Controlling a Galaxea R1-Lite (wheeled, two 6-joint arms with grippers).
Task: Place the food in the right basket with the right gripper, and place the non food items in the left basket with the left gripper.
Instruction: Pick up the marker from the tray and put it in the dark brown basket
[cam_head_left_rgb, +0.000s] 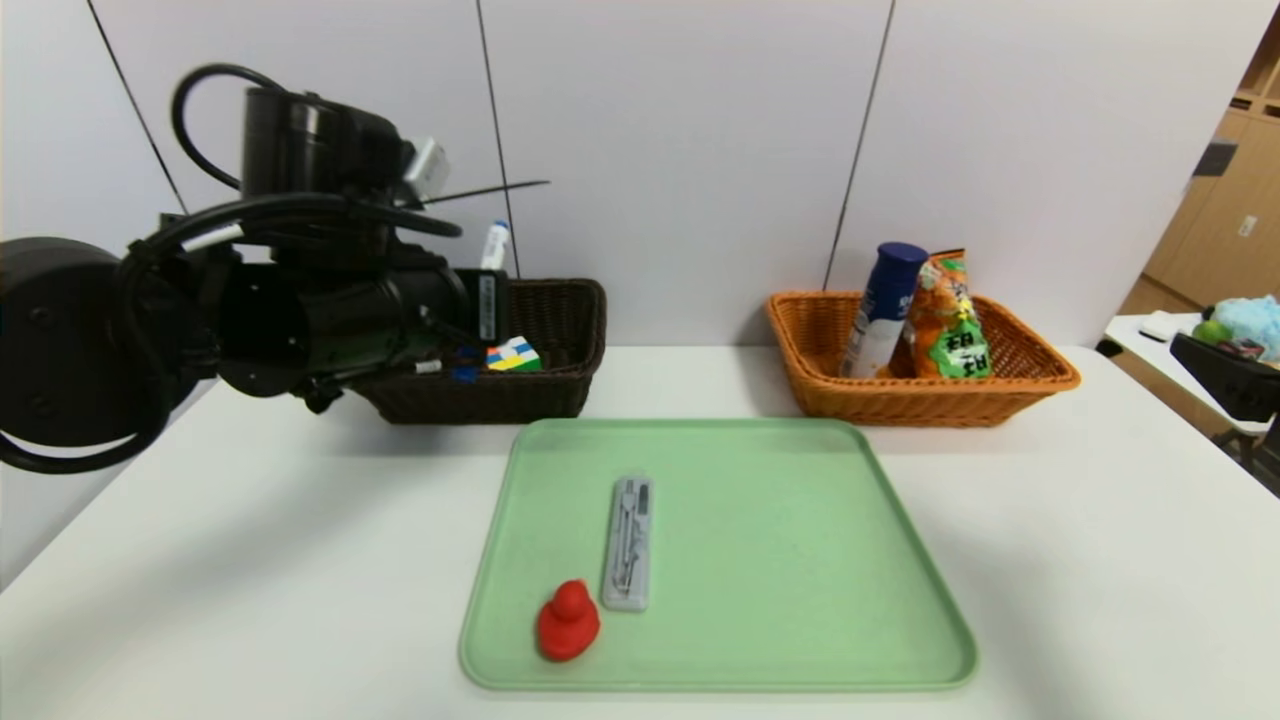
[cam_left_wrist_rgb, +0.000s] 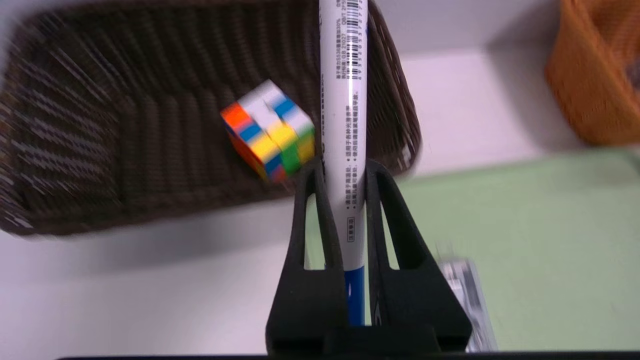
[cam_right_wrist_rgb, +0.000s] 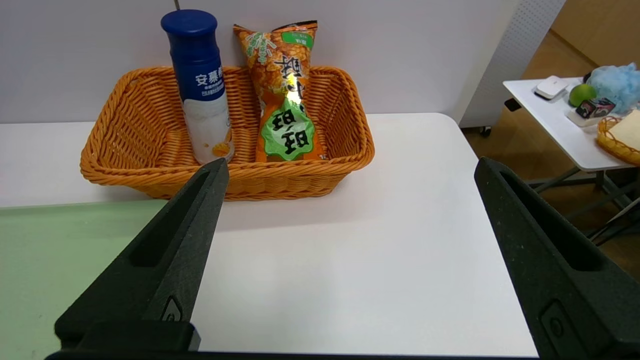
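The left gripper (cam_left_wrist_rgb: 343, 172) hung over the dark left basket (cam_head_left_rgb: 560, 345), its jaws clamped on a white marker (cam_left_wrist_rgb: 343, 100) with a blue end. A colourful puzzle cube (cam_head_left_rgb: 513, 355) lay inside that basket. On the white desk (cam_head_left_rgb: 250, 560), the green tray (cam_head_left_rgb: 780, 560) sat at six o'clock from the two baskets; a red rubber duck (cam_head_left_rgb: 568, 621) and a grey compass case (cam_head_left_rgb: 628, 543) stood just beside each other on it. The orange right basket (cam_right_wrist_rgb: 150, 140) held a blue-capped bottle (cam_right_wrist_rgb: 200, 90) and a snack bag (cam_right_wrist_rgb: 286, 95), both upright. The right gripper (cam_right_wrist_rgb: 345, 200) hovered over the desk at five o'clock from that basket, jaws spread wide and holding nothing.
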